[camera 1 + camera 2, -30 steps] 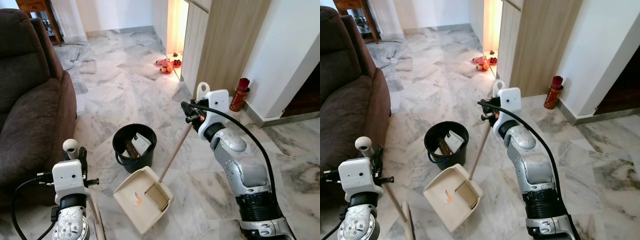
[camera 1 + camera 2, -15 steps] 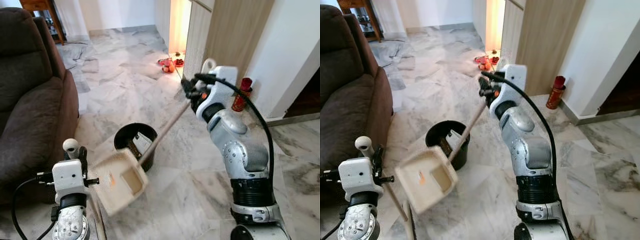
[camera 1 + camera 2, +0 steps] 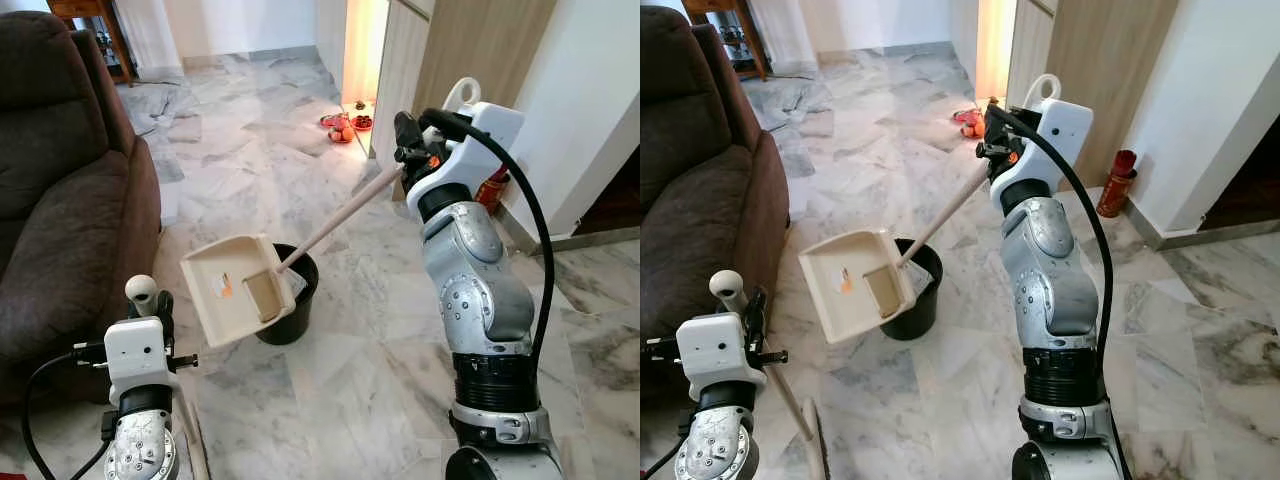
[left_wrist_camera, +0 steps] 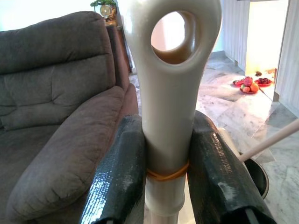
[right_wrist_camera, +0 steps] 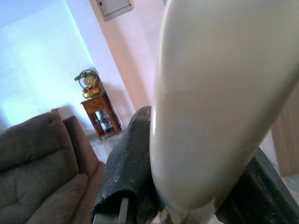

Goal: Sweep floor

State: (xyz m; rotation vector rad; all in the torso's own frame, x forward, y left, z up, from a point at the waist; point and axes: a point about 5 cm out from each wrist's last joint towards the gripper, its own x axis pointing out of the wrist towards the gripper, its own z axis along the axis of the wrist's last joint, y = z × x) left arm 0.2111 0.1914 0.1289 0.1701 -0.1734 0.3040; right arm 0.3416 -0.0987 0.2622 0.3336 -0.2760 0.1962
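My right gripper (image 3: 408,150) is shut on the long pale handle (image 5: 219,102) of a cream dustpan (image 3: 240,285). The pan hangs tilted in the air, over the near-left rim of a black bucket (image 3: 292,310) on the marble floor. A small orange sticker is stuck inside the pan. Low at the left, my left gripper (image 4: 168,186) is shut on the top of a cream broom handle (image 4: 170,93) with a hanging hole. Its black fingers (image 4: 119,177) press either side, and the broom's stick (image 3: 790,405) runs down toward the floor.
A brown sofa (image 3: 60,200) fills the left side. A wooden cabinet (image 3: 470,60) and white wall stand at the right, with a red cylinder (image 3: 1116,182) at their foot. Plates of fruit (image 3: 345,123) sit on the floor further back. Marble floor (image 3: 330,400) lies ahead.
My right arm has lifted the dustpan off the floor and swung it up and left, tilting it over the bucket. The left gripper and broom have stayed put.
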